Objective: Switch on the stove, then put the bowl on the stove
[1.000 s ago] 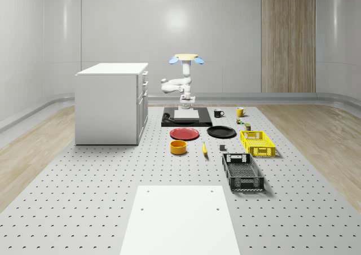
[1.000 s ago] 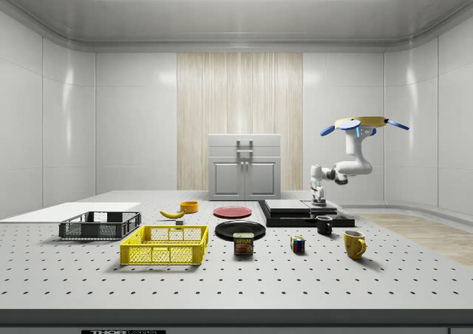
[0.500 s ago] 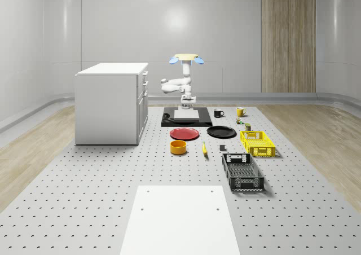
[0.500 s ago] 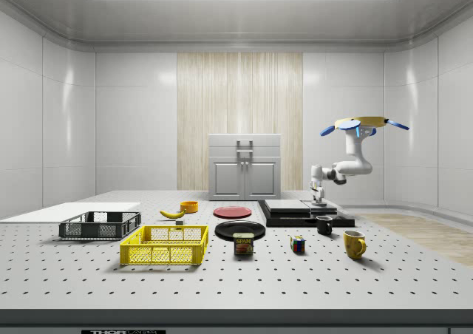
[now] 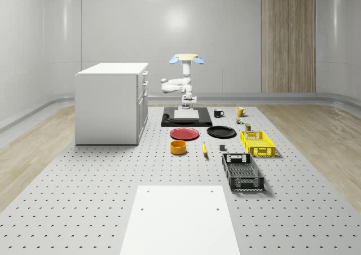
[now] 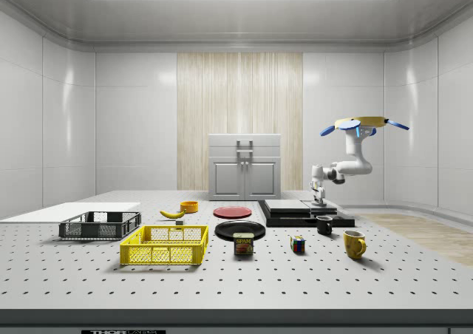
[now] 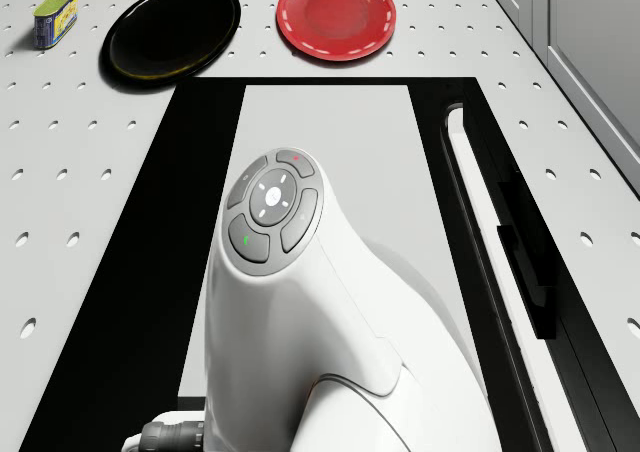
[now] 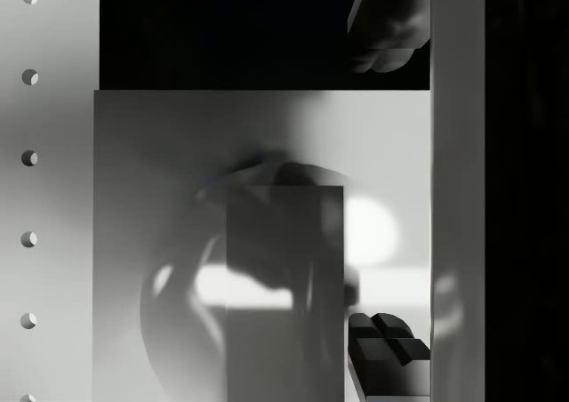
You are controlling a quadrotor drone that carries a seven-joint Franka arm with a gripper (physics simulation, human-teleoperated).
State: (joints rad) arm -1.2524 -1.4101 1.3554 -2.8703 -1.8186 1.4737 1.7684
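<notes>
The stove (image 5: 168, 120) is a flat black slab with a grey cooking plate (image 7: 330, 132), beyond the red plate. The drone (image 5: 186, 58) hovers above the stove's far side, and its arm bends down over the slab. My gripper (image 8: 388, 193) hangs just above the grey plate (image 8: 178, 153), open, with nothing between its fingertips (image 8: 391, 28). It sits near the plate's edge, beside a pale strip (image 7: 470, 172) carrying a dark bar (image 7: 525, 272). The orange bowl (image 5: 179, 147) stands on the table in front of the red plate, apart from the stove; in the side view the bowl (image 6: 189, 206) is far left of the gripper (image 6: 319, 199).
A red plate (image 5: 184, 133) and black plate (image 5: 221, 132) lie before the stove. A white cabinet (image 5: 111, 102) stands at the whole-scene view's left. Two mugs (image 5: 219, 113), a can (image 7: 55, 17), a banana (image 5: 204, 149), a yellow crate (image 5: 258, 143) and a black crate (image 5: 242, 172) are to the right.
The arm's wrist has shifted very slightly over the stove. The drone, bowl and other objects stand as before.
</notes>
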